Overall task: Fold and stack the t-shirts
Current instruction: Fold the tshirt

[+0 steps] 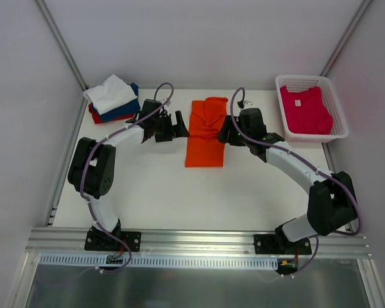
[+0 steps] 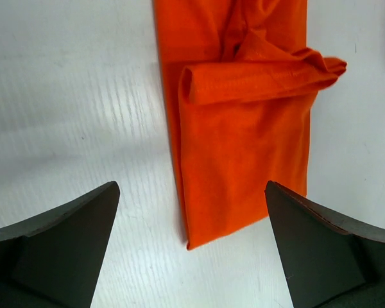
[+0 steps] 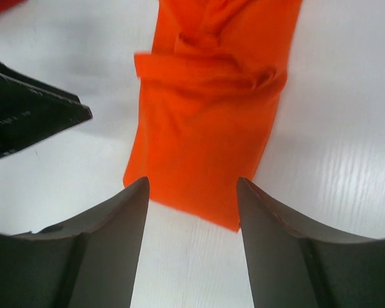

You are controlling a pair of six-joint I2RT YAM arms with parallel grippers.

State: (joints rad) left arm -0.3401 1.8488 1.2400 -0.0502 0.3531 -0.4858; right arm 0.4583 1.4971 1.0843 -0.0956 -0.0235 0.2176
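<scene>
The orange t-shirt (image 1: 206, 131) lies folded into a long strip in the middle of the surface (image 1: 154, 186). We see the left claw (image 1: 179, 126) just beside its left edge and the right claw (image 1: 223, 131) beside its right edge, both spread and holding nothing; whether they touch the cloth is not clear. The folded t-shirts (image 1: 112, 99) are stacked far left; the pink t-shirt (image 1: 305, 109) lies in the basket (image 1: 301, 78) far right.

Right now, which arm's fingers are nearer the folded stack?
Left. The left fingers sit between the stack and the orange shirt, by its left edge. The right fingers are beyond that shirt, at its right edge.
</scene>
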